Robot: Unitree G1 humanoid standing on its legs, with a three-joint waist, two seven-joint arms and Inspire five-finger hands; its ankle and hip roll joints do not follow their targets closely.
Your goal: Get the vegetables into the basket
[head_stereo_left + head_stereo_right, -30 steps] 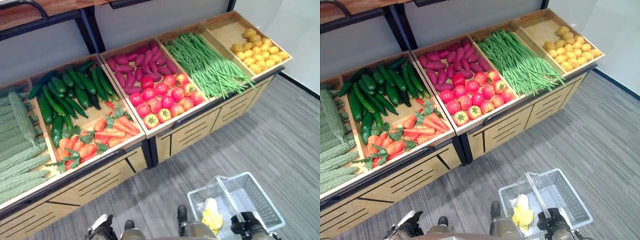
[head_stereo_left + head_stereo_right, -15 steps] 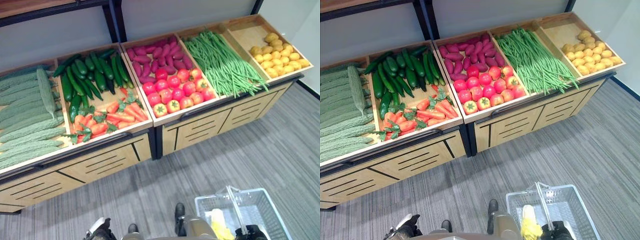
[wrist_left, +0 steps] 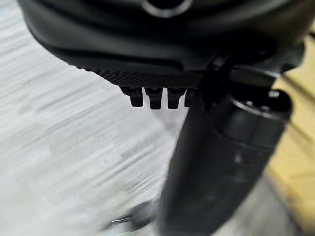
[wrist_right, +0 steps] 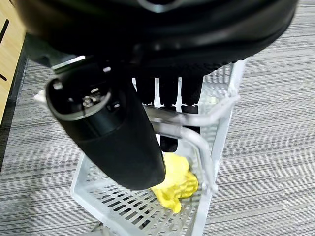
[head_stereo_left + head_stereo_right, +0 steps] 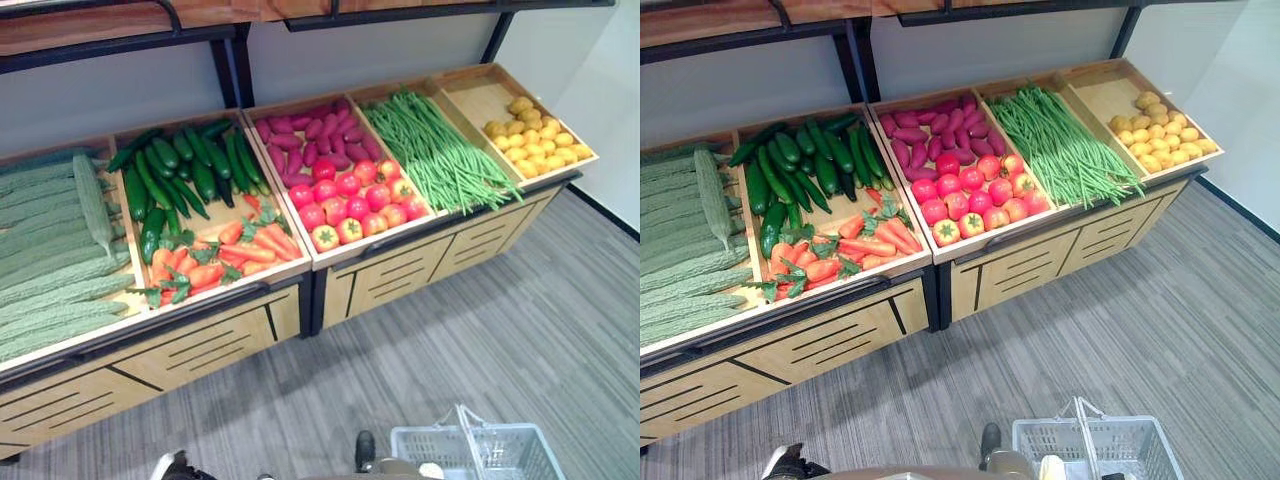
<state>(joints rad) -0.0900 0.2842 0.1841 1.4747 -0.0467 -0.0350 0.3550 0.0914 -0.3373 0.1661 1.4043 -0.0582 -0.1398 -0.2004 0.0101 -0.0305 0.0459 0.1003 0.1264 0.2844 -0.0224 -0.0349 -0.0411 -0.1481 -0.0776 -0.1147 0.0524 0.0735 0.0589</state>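
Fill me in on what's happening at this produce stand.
The robot stands on the grey floor facing a wooden produce stand stocked with cucumbers, carrots, tomatoes, green beans and more. Its right robot hand is curled round the handle of a white plastic basket, carried low at its right side. One yellow item already lies in the basket. The left robot hand hangs at the robot's side holding nothing, and no vegetable is being picked yet.

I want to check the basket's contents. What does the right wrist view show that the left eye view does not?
Right wrist view alone: the right hand with fingers curled round the basket handle, and a yellow item inside.
Left eye view alone: the display bins with cucumbers, carrots, tomatoes and green beans.
Both: the white basket above the grey floor.
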